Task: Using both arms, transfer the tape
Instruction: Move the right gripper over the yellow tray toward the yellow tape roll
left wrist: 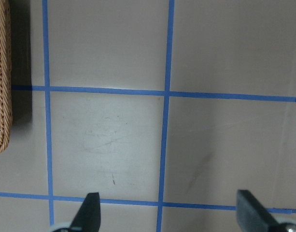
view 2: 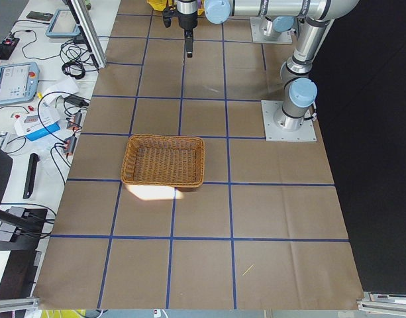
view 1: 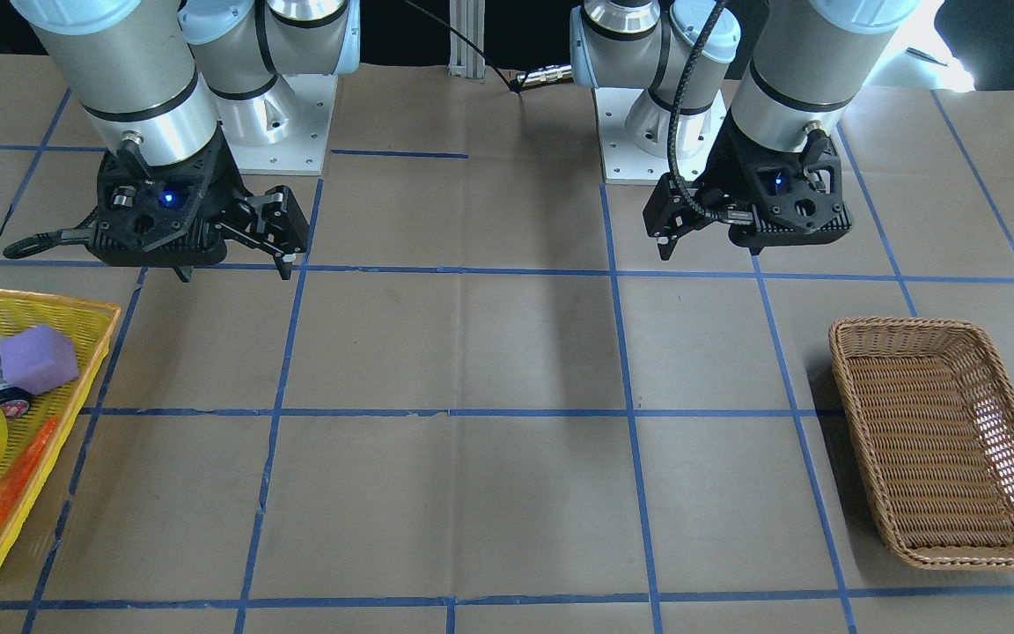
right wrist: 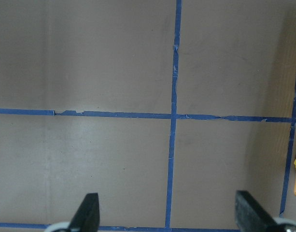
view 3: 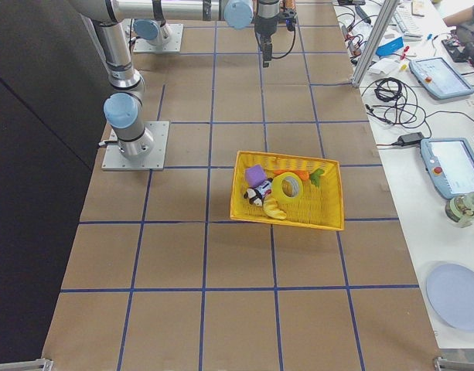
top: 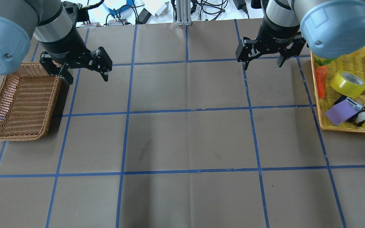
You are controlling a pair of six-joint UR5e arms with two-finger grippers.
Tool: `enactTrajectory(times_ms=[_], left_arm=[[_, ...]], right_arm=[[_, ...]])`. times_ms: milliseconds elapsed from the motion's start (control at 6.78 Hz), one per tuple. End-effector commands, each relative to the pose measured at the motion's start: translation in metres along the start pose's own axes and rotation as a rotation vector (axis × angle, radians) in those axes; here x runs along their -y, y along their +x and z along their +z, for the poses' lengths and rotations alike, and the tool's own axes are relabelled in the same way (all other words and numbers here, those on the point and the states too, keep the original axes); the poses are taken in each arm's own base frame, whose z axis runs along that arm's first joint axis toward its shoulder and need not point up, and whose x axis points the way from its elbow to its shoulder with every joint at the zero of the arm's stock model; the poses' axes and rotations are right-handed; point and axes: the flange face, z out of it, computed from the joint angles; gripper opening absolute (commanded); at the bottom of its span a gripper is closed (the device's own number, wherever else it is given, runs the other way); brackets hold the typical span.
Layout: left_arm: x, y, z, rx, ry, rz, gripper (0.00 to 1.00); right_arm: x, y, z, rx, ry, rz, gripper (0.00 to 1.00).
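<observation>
**Above the counter: both pincers wide, nothing held**

Left pincer [top: 87, 77] and right pincer [top: 262, 66] hang over the counter [top: 185, 139], jaws spread wide. At the counter's right edge the tape [top: 348, 84] lies in a yellow tray [top: 344, 129]. A wicker basket [top: 11, 137] stands at the left edge.

Tape [top: 348, 84] in tray [top: 350, 129], robot's right end of table [top: 185, 142]. Basket [top: 53, 104] at left end. Left gripper [top: 87, 79] and right gripper [top: 262, 66] above the table, between them.
</observation>
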Motion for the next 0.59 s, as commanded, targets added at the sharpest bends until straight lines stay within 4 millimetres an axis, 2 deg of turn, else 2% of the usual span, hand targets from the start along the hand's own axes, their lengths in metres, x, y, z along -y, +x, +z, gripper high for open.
enactTrajectory(times_ms=[0, 443], left_arm=[[-0.0006, -0.0005, -0.0013, 0.000, 0.003, -0.001, 1.00], [0.0001, -0.0013, -0.0024, 0.000, 0.007, -0.001, 1.00]], right_arm=[[0.0047, 0.0221, 0.0024, -0.003, -0.007, 0.017, 1.00], [0.0101, 0.0281, 0.0046, -0.011, 0.000, -0.002, 1.00]])
